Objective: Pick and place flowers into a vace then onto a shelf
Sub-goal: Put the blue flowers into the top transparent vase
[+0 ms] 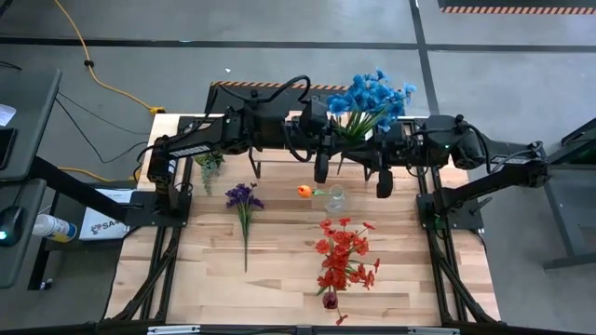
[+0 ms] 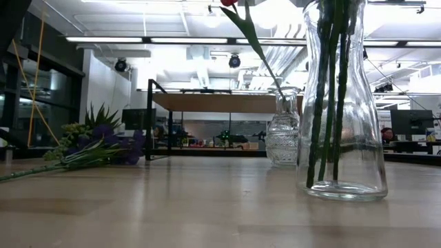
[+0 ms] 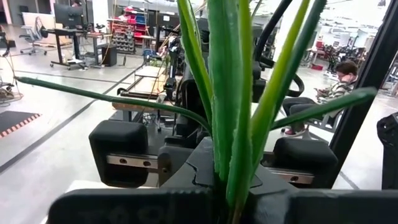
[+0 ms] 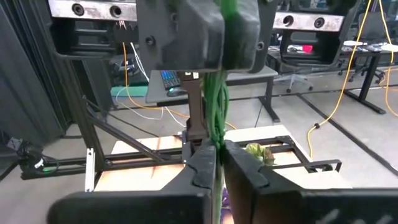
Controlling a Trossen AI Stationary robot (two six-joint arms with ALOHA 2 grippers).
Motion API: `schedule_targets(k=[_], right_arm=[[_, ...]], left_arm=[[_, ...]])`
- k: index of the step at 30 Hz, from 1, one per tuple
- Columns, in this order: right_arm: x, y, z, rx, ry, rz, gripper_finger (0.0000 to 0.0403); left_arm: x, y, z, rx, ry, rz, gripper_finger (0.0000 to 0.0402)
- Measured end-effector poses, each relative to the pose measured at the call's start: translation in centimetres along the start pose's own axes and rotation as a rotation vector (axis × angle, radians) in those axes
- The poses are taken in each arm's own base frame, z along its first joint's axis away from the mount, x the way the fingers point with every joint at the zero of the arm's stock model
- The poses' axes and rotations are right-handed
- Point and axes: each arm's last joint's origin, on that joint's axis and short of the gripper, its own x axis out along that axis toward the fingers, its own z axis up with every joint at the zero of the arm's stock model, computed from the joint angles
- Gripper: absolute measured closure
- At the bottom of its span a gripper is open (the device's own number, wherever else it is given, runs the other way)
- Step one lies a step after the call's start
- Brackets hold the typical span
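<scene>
A bunch of blue flowers [image 1: 374,98] is held up over the table's far middle, where my left gripper [image 1: 346,132] and my right gripper [image 1: 371,141] meet, both shut on its green stems. Purple flowers [image 1: 244,200] lie flat on the table. An orange flower [image 1: 304,191] leans out of a small glass vase [image 1: 334,197]. Red flowers [image 1: 343,256] stand in a taller glass vase [image 2: 344,103] near the front edge. The shelf [image 2: 227,103] stands at the far side. My left gripper pinches the blue bunch's stems [image 3: 231,177] between its two fingers, coming in level from the table's left and lying across them. The stems and leaves rise upright from the hold, clear of the table. My right gripper pinches the same stems [image 4: 217,146] between its fingertips, below the left gripper's hold [image 4: 222,43]. It comes in level from the table's right, across the stems.
A small green spiky plant [image 1: 209,166] sits at the far left of the table. A white box [image 1: 102,223] and a bottle [image 1: 51,227] lie off the left edge. A person [image 3: 341,81] sits in the room beyond.
</scene>
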Motion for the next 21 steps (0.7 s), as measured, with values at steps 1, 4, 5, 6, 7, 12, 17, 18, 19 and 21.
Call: schedule_targets(k=[1, 4, 5, 6, 7, 12, 17, 18, 19, 21], right_arm=[[0.0, 0.0, 0.0, 0.006, 0.0, -0.001, 0.0387], [0.0, 0.0, 0.0, 0.008, 0.0, -0.001, 0.0396], [0.0, 0.0, -0.01, 0.009, 0.001, -0.001, 0.0397], [0.0, -0.01, -0.01, 0.011, 0.001, -0.001, 0.0397], [0.0, -0.01, -0.02, 0.017, 0.002, -0.002, 0.0397], [0.01, -0.02, -0.07, 0.025, 0.006, -0.004, 0.04], [0.01, -0.08, -0.2, 0.034, 0.019, -0.015, 0.0401], [0.01, -0.08, -0.21, 0.034, 0.019, -0.015, 0.0401], [0.01, -0.08, -0.23, 0.034, 0.021, -0.016, 0.0402], [0.0, -0.12, -0.24, 0.033, 0.022, -0.028, 0.0402]], left_arm=[[0.0, 0.0, 0.0, -0.003, 0.0, 0.0, 0.0361], [0.0, 0.0, -0.03, -0.018, 0.003, 0.0, 0.0361], [0.0, 0.01, -0.06, -0.021, 0.006, 0.0, 0.0361], [0.0, 0.01, -0.09, -0.022, 0.009, 0.001, 0.0361], [0.0, 0.01, -0.12, -0.023, 0.013, 0.001, 0.0361], [0.0, 0.02, -0.24, -0.048, 0.025, 0.001, 0.0348], [-0.01, -0.03, -0.45, -0.058, 0.046, 0.0, 0.0309], [-0.01, -0.03, -0.49, -0.061, 0.05, 0.001, 0.0303], [-0.01, -0.03, -0.53, -0.068, 0.054, 0.002, 0.0298], [-0.01, -0.02, -0.56, -0.082, 0.057, 0.003, 0.0291]])
